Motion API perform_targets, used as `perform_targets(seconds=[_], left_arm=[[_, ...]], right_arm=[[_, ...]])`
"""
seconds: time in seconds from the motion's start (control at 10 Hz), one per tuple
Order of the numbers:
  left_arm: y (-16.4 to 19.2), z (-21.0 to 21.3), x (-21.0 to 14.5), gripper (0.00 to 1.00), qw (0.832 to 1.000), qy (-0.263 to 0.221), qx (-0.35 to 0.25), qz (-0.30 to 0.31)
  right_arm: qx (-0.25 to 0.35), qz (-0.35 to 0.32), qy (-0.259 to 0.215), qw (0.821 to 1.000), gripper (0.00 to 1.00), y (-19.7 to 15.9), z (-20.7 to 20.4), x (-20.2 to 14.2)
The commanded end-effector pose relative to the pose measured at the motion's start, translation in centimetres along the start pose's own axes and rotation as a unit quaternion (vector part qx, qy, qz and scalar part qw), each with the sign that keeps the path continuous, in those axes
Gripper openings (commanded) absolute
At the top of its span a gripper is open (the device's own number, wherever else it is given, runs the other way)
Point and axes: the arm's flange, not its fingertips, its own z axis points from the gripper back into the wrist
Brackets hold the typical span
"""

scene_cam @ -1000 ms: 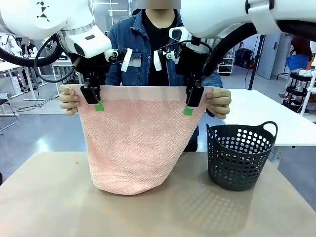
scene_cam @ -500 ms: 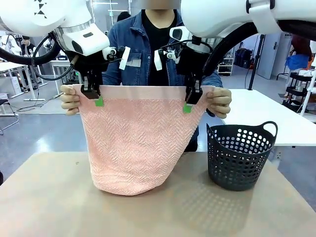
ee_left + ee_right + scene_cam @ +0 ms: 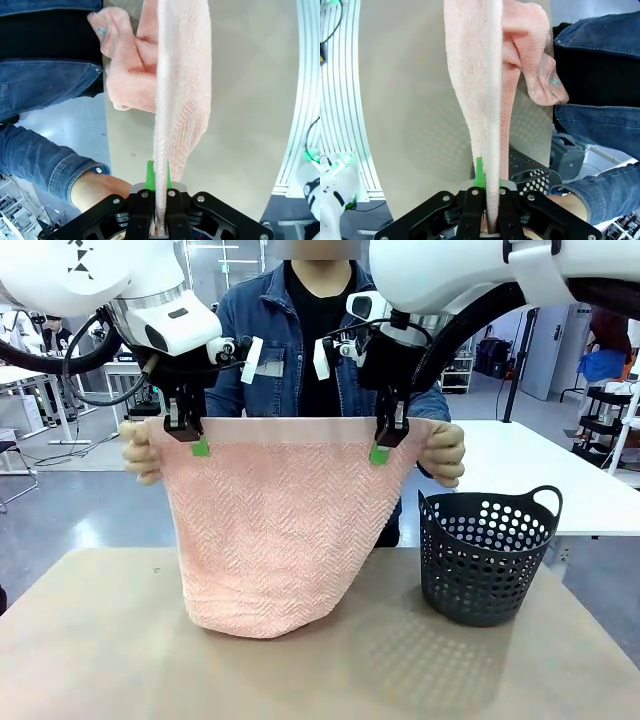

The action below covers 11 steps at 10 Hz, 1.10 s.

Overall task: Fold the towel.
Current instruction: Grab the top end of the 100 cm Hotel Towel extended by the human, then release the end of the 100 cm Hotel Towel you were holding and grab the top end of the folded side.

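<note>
**Item: towel** (image 3: 270, 530). Salmon-pink, herringbone weave. It hangs in the air above the middle of the table (image 3: 100, 640), spread flat and facing the near side. Its plain band (image 3: 290, 428) runs along the top, and the rounded lower end just meets the tabletop.

**Item: left gripper** (image 3: 186, 435). At the left end of the top band. Change: a second ago its jaws stood apart astride the edge; now they are pressed together on it. In the left wrist view the cloth (image 3: 180, 100) rises from between the closed fingers of the left gripper (image 3: 159, 192).

**Item: right gripper** (image 3: 385, 440). At the right end of the top band, clamped on the cloth. Little change beyond a slight shift along the edge. In the right wrist view the towel (image 3: 480, 100) is nipped between the fingers of the right gripper (image 3: 490, 195).

**Item: person's hand at left** (image 3: 140, 452) and **person's hand at right** (image 3: 443, 452). On the far side, each pinching an upper corner just outside a gripper, as before.

**Item: basket** (image 3: 485, 555). Dark, perforated, on the table to the right, apart from the towel. Unmoved.

**Meaning for the task:** with both grippers now gripping the band, the handover looks complete on the robot's side. The person can likely let go. The fold itself is not yet begun.
</note>
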Motion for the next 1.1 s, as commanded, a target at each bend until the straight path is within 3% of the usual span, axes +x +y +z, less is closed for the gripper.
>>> perform_targets(seconds=[0.0, 1.0], left_arm=[[0.24, 0.28, 0.21, 0.00, 1.000, 0.001, 0.002, -0.003], [0.24, 0.28, 0.21, 0.00, 1.000, 0.001, 0.002, -0.003]], right_arm=[[-0.005, 0.004, 0.002, 1.000, 0.00, -0.09, 0.27, 0.20], [-0.005, 0.004, 0.002, 1.000, 0.00, -0.09, 0.27, 0.20]])
